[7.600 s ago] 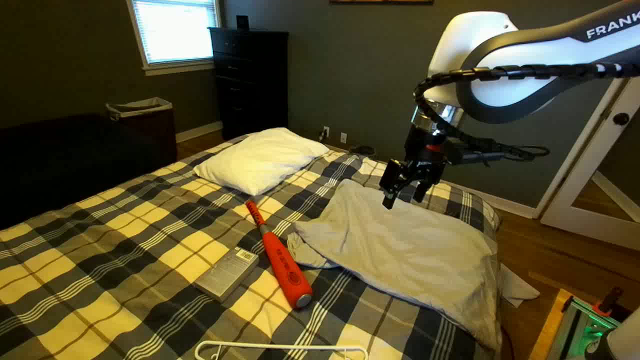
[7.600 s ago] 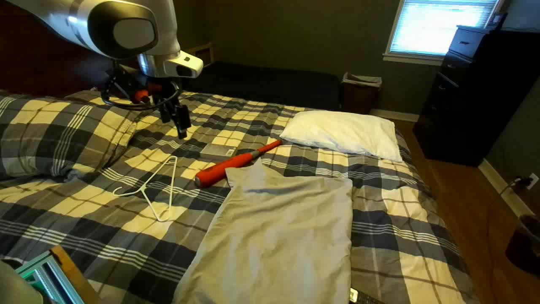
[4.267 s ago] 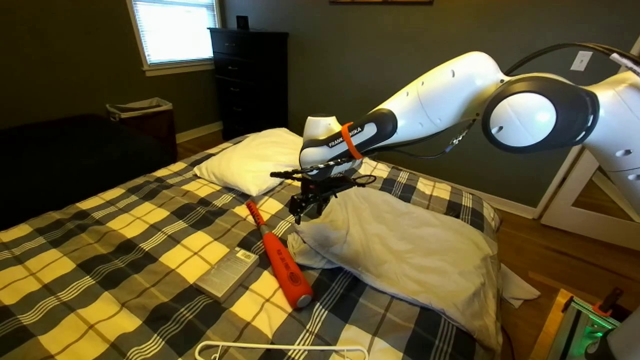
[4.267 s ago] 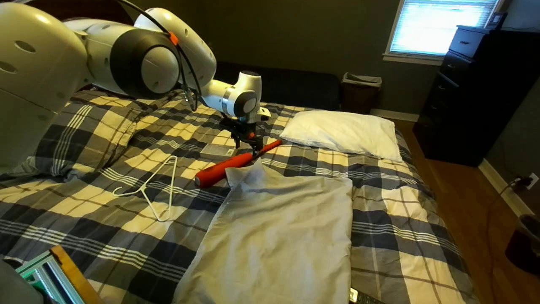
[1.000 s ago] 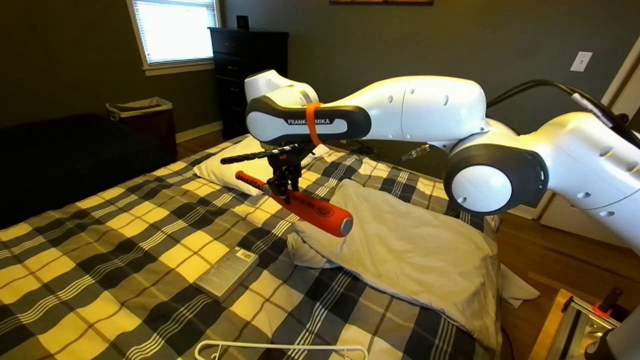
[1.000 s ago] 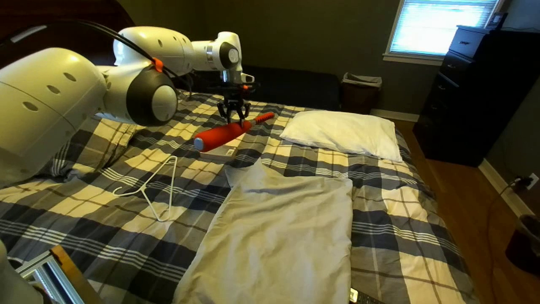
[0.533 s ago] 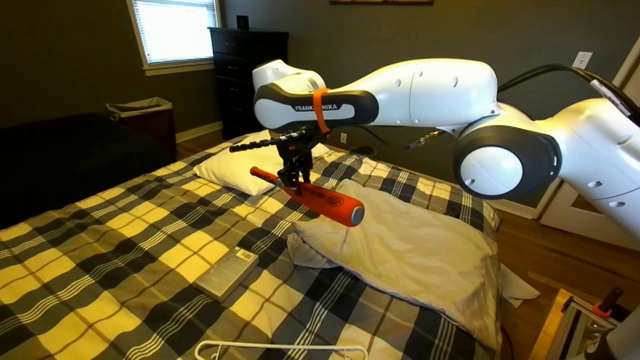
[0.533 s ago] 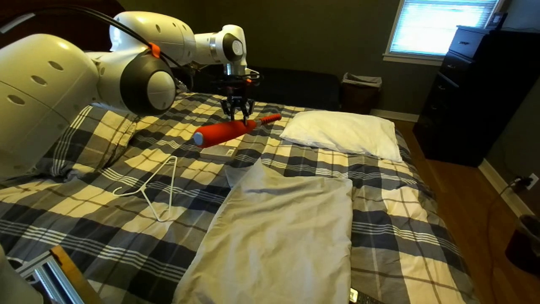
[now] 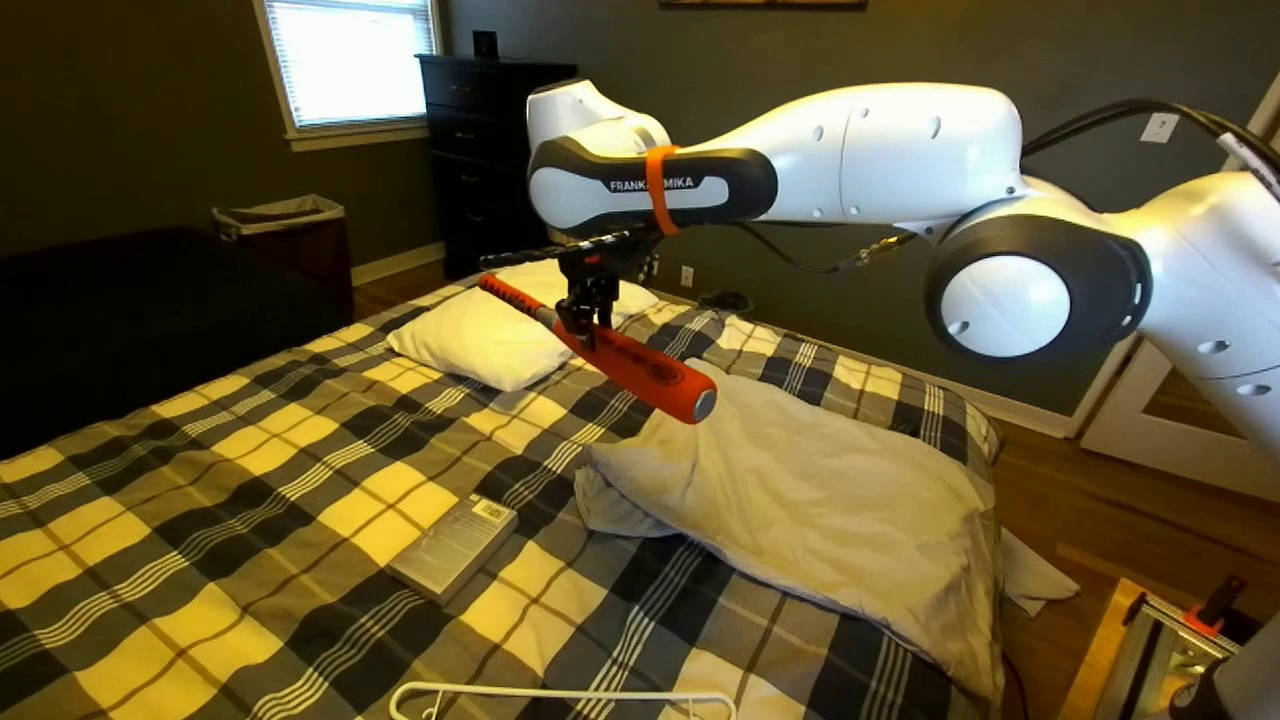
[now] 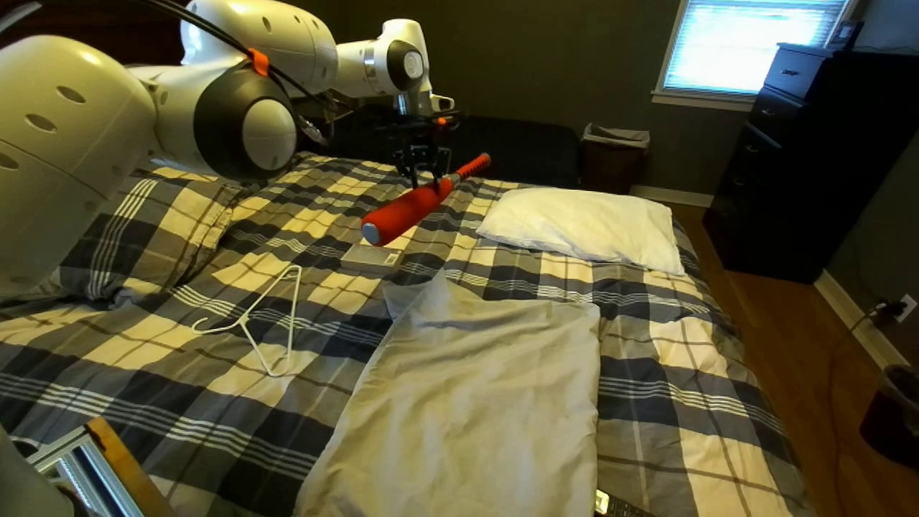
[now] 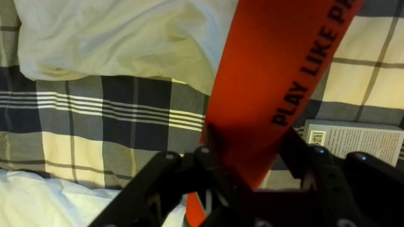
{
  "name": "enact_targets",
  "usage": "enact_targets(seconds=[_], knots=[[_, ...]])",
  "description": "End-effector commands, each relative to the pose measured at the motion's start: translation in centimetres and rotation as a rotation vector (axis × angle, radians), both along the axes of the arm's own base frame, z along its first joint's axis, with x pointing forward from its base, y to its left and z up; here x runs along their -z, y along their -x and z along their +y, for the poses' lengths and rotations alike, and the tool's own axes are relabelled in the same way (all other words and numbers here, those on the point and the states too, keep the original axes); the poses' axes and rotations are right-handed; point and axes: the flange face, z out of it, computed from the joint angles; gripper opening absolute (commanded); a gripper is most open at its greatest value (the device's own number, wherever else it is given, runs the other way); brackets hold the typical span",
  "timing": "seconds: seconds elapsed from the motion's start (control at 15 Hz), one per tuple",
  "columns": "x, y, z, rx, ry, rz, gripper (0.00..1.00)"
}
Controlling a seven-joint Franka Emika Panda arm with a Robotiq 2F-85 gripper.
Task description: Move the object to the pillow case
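Hanging above the bedspread (image 9: pixel 250 520), the bat (image 9: pixel 650 370) is clamped in the gripper (image 11: pixel 251 142), fingers on either side of the barrel just past the gray collar where the handle begins. In both exterior views the thick end points toward the camera and the handle slants away; whether the bat is level is hard to tell. In an exterior view that thick end shows in front of the pillowcase (image 9: pixel 820 500), but how much of the bat is straight above the cloth cannot be told. The pillowcase lies limp and wrinkled on the bedspread, rumpled at the corner nearest the gray book (image 10: pixel 372 257), which lies flat just apart from it. A plump white pillow (image 10: pixel 581 226) lies near the cloth's far edge, and the hanger (image 10: pixel 245 319) lies on the bedspread, apart from the pillowcase. In an exterior view a remote (image 10: pixel 621 507) shows beside the pillowcase's edge, partly cut off. In the wrist view the fingers are blurred, and black letters along the bat read "PLAY LIKE".
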Motion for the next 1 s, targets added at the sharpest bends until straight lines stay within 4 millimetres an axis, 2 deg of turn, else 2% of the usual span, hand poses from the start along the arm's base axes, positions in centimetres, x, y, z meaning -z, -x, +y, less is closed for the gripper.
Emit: enact_targets(seconds=[0.0, 0.33, 0.53, 0.6, 0.8, 0.93], knots=[[-2.3, 3.1, -1.6, -0.074, 0.086, 0.089, 0.27], [-2.8, 7.7, -5.0, 0.03, 0.253, 0.237, 0.27], [-3.2, 9.4, -7.0, 0.095, 0.206, 0.217, 0.27], [-2.5, 7.1, -5.8, 0.052, 0.222, 0.232, 0.52], [-3.0, 8.3, -7.0, 0.081, 0.218, 0.229, 0.52], [-3.1, 8.6, -7.0, 0.085, 0.218, 0.23, 0.52]])
